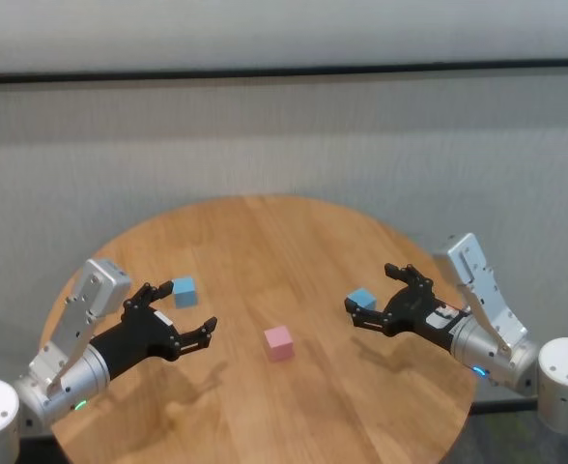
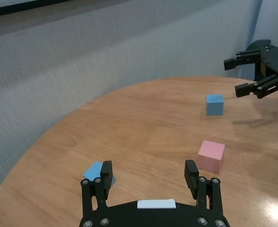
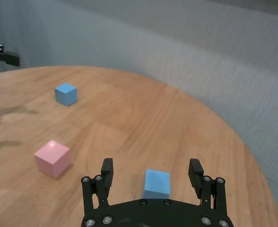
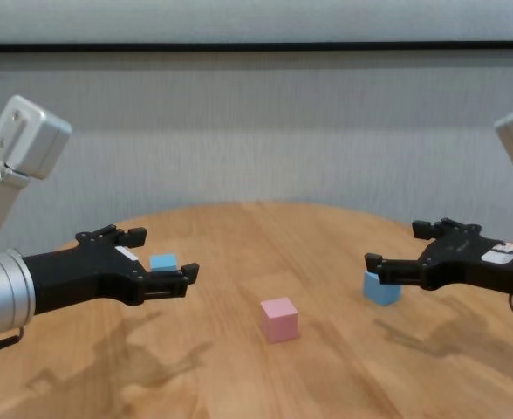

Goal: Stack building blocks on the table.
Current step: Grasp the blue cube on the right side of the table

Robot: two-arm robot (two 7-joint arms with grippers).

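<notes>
Three blocks lie apart on the table (image 1: 265, 242); pink block (image 1: 278, 342) between spread-jawed left gripper (image 1: 180, 317) and right gripper (image 1: 379, 296), seemingly unobstructed.

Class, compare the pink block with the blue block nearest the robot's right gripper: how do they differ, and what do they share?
Colour: the pink block is pale pink, the blue block light blue. Place: the pink block sits near the table's middle, between the two arms; the blue block sits toward the robot's right. Nearness to a gripper: the blue block lies just ahead of the open right gripper; the pink block has no gripper close by. Shared: both are small cubes of like size, resting flat, unstacked.
</notes>
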